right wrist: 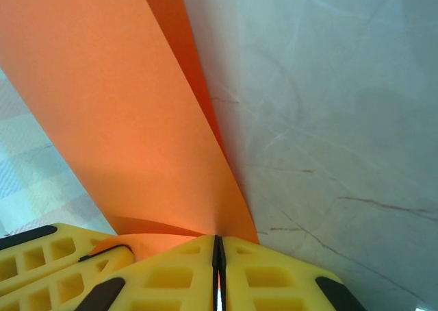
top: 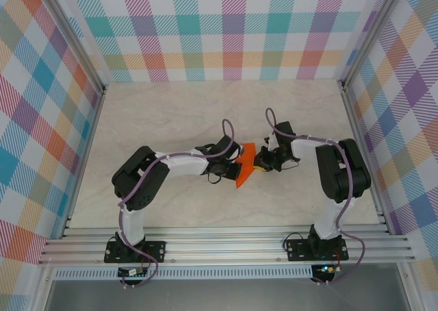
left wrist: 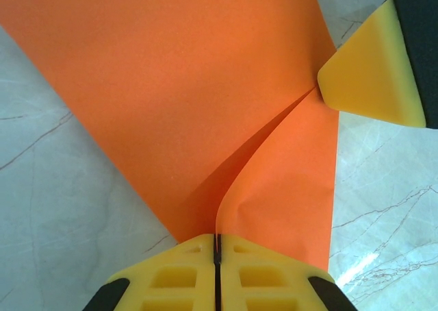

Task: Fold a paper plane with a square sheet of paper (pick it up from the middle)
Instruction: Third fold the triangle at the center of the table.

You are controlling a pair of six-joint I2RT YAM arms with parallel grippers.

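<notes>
The bright orange sheet of paper [top: 244, 166] lies bent between both grippers on the middle of the table. In the left wrist view the sheet [left wrist: 191, 85] runs in two overlapping flaps with a curved fold line, down into my left gripper [left wrist: 217, 237], which is shut on its edge. A yellow finger [left wrist: 373, 71] of the right gripper pinches the far end of that fold. In the right wrist view my right gripper [right wrist: 217, 239] is shut on the paper [right wrist: 116, 119], with the left gripper's fingers [right wrist: 41, 259] close beside it. A paper plane is out of view.
The pale marble tabletop [top: 171, 112] lies under the paper. Plaid walls [top: 233, 30] close off the back and both sides. An aluminium rail [top: 226, 246] carrying both arm bases runs along the near edge. The two grippers [top: 233, 162] [top: 262, 162] are almost touching.
</notes>
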